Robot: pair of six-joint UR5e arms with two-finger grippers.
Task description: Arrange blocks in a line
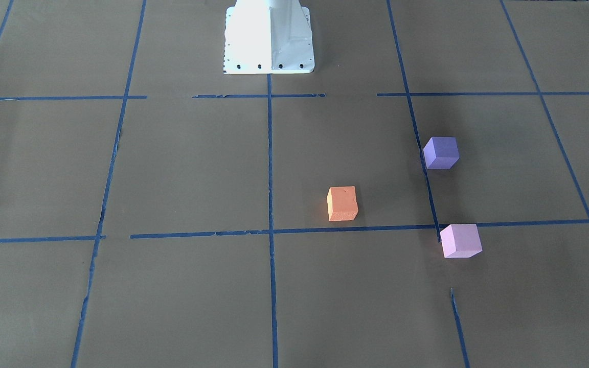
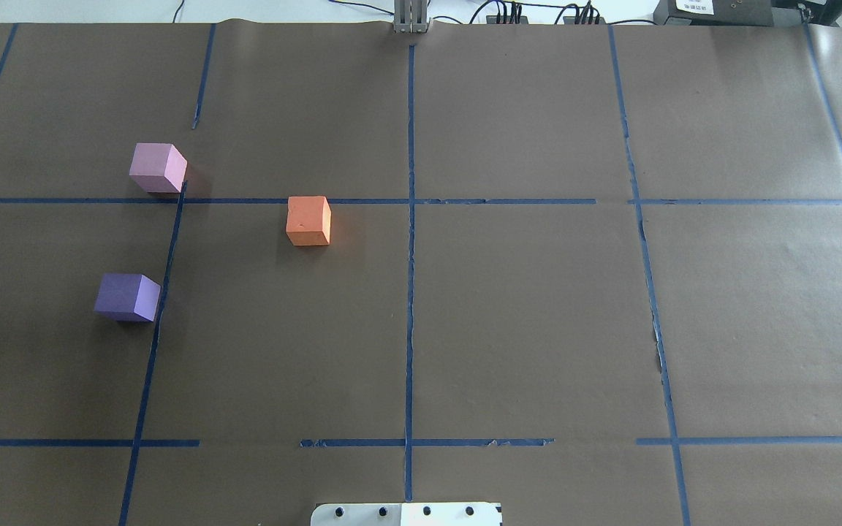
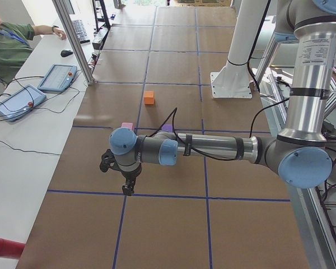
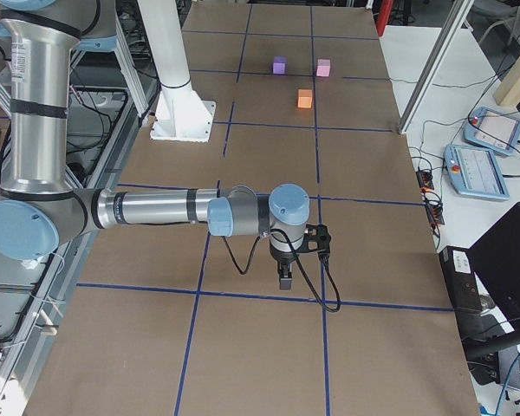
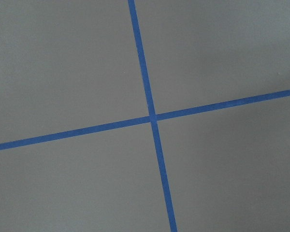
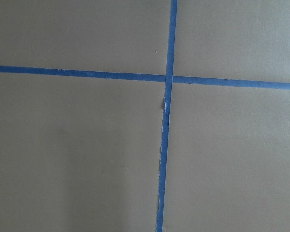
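Three foam cubes sit apart on the brown paper, all on my left half. The orange block (image 2: 308, 220) (image 1: 342, 203) is nearest the centre line. The violet-purple block (image 2: 127, 296) (image 1: 441, 152) is closer to my base. The pale pink-lilac block (image 2: 158, 167) (image 1: 460, 240) is farther out, at a tape crossing. My left gripper (image 3: 126, 188) hangs over the table's left end, far from the blocks. My right gripper (image 4: 284, 279) hangs over the right end. Both show only in the side views, so I cannot tell whether they are open or shut. Both wrist views show only paper and tape.
The table is covered in brown paper (image 2: 538, 321) with a blue tape grid. The white robot base (image 1: 269, 38) stands at the table's near edge. An operator (image 3: 5, 45) and teach pendants (image 3: 56, 78) are at the far side.
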